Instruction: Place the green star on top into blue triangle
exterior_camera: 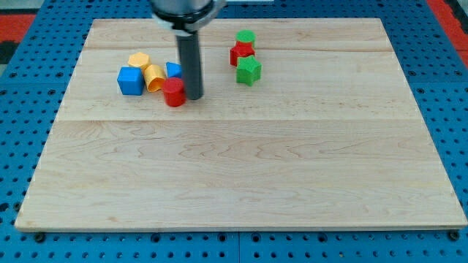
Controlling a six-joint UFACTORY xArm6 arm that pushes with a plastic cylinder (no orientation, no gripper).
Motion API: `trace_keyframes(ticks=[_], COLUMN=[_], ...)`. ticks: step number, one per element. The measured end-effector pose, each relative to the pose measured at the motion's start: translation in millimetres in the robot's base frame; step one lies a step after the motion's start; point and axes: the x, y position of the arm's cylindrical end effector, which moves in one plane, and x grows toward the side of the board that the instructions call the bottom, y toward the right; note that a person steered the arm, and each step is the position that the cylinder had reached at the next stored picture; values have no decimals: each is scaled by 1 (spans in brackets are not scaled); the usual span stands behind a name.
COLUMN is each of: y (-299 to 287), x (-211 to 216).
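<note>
Camera view, approach step: my tip (194,97), end of a jawless tool with nothing to open or clamp, touching the red cylinder (174,93) beside the half-hidden blue triangle (172,70), well apart from the green star (248,70) rightward; next, probably circling to the star's right, then pushing left

Pale wooden board (241,175) on blue pegboard (29,80). Near top left: blue cube (130,80), yellow block (138,61), second yellow block (155,77), blue triangle (173,70), red cylinder (174,93), clustered. Right of these: green block (246,38), red star (242,52), green star (248,70), touching in column.
</note>
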Motion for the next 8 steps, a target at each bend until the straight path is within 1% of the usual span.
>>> trace_keyframes(ticks=[1,2,3,4,5,6,7,8], y=[-31,-29,78,160,158,119,69,35], x=[1,21,34,-4,-41,-51,-71,-83])
